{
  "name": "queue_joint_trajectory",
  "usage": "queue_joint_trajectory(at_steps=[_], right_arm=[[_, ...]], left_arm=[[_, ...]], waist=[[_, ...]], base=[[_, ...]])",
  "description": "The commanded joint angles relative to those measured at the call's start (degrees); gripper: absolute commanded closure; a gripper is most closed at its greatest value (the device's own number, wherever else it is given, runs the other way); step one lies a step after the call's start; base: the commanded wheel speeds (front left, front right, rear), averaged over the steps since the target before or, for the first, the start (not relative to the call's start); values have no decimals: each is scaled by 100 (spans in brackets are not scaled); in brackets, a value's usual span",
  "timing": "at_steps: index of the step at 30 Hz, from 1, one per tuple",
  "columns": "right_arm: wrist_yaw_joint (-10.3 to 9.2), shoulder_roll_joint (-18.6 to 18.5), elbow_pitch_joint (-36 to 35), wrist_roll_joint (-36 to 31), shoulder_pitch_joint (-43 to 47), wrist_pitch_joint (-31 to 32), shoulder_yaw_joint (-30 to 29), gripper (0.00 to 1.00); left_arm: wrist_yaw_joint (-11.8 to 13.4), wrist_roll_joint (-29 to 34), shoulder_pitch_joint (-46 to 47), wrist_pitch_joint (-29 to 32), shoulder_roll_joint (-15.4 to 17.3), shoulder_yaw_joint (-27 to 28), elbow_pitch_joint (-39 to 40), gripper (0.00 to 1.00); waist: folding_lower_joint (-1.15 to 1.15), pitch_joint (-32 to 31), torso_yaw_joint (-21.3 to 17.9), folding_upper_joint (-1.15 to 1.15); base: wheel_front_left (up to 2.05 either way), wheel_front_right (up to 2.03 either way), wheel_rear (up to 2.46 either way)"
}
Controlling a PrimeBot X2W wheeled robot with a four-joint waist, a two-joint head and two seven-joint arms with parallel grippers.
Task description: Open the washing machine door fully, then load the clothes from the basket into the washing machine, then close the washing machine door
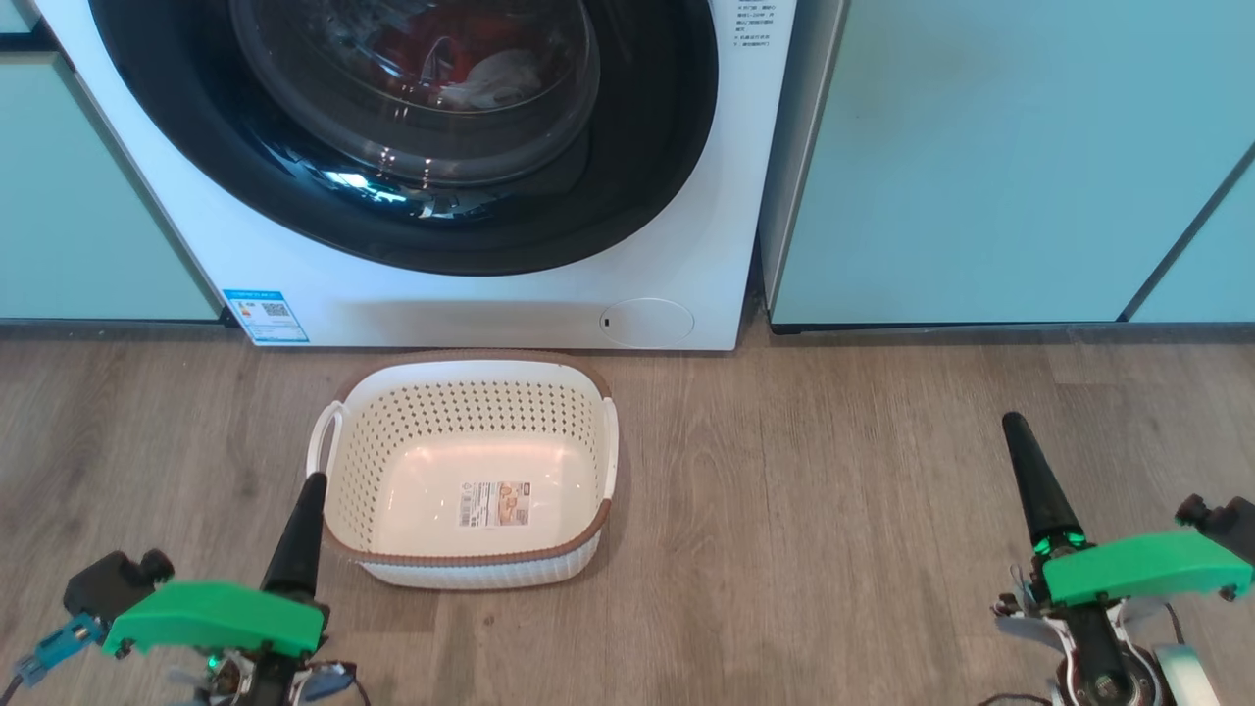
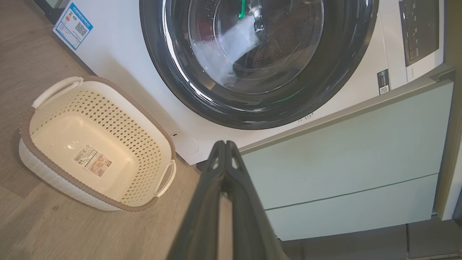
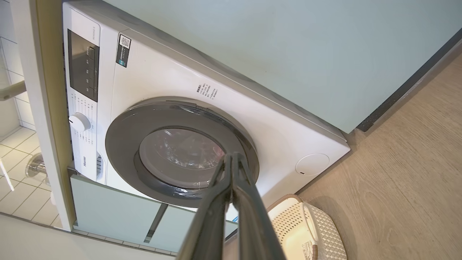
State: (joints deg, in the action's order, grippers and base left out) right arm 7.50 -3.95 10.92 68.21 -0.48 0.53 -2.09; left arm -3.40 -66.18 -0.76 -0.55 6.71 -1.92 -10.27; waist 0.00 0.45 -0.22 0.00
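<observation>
The white washing machine (image 1: 471,304) stands straight ahead, its black-rimmed door (image 1: 647,147) flush against the front. Through the glass I see red and white clothes (image 1: 461,69) inside the drum. The cream basket (image 1: 466,471) sits on the floor in front of the machine with nothing in it but its label. My left gripper (image 1: 314,482) is shut just left of the basket, holding nothing. My right gripper (image 1: 1010,422) is shut well to the right over bare floor, also holding nothing. The door (image 2: 252,115), the basket (image 2: 65,177) and my left gripper (image 2: 224,143) appear in the left wrist view. The right wrist view has the door (image 3: 122,144) and my right gripper (image 3: 232,156).
Pale mint-green cabinets (image 1: 1010,157) flank the machine on both sides. A blue sticker (image 1: 265,314) and a round cap (image 1: 647,322) mark the machine's lower front. Wood-look floor (image 1: 814,510) stretches between the basket and my right gripper.
</observation>
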Motion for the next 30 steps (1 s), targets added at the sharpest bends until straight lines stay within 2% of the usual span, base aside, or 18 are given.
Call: queue_joint_trajectory(at_steps=[1,30], right_arm=[[0,-128,-158,179,-310,43,38,100],[-1,-190,183,2019,-509,190,3,100]], left_arm=[[-57,-180,335,20,15,167,137,100],[-291,-2126,602,295,-72,386,-221,100]], waist=[[0,-2,1,0],[0,-33,16,0]], base=[[0,0,0],[0,0,0]])
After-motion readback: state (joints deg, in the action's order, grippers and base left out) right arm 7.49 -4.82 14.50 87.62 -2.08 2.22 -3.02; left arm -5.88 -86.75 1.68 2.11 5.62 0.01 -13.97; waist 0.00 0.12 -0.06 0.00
